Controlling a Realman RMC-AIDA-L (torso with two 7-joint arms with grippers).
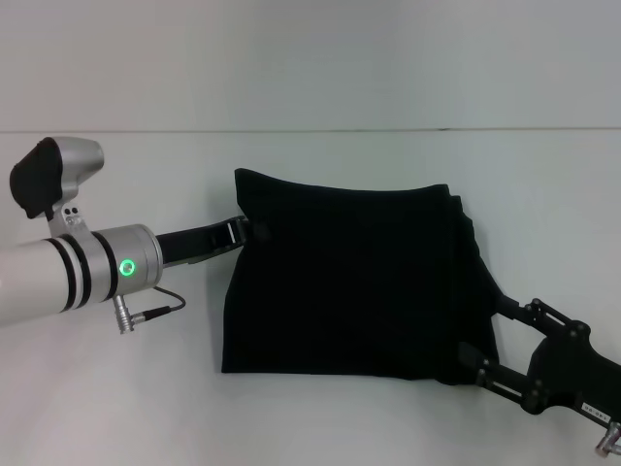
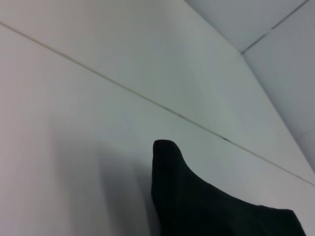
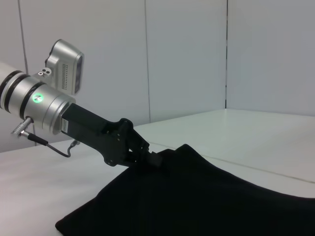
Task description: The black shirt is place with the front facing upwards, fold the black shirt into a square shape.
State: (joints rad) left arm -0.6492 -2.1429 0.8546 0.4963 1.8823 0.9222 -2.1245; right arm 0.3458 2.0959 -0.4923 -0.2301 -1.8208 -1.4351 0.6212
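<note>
Black shirt (image 1: 359,282): soft, limp cloth, partly folded on white table (image 1: 320,417). Right gripper (image 1: 490,340) at shirt's near right corner, jaws apart. Left gripper (image 1: 254,231) at left edge, jaws closed on cloth. Grip hems, corners.

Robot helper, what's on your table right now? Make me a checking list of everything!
Surface: white table, bare around the cloth.
Job's things: black shirt, partly folded into a rough rectangle, no lettering showing.
Clutter: nothing seen.
Grippers: left gripper at the shirt's left edge, pinching the cloth; right gripper at the shirt's right edge, fingers either side of the near corner.
Cables: thin black cable looping from the left wrist.
Surroundings: pale panelled walls.
</note>
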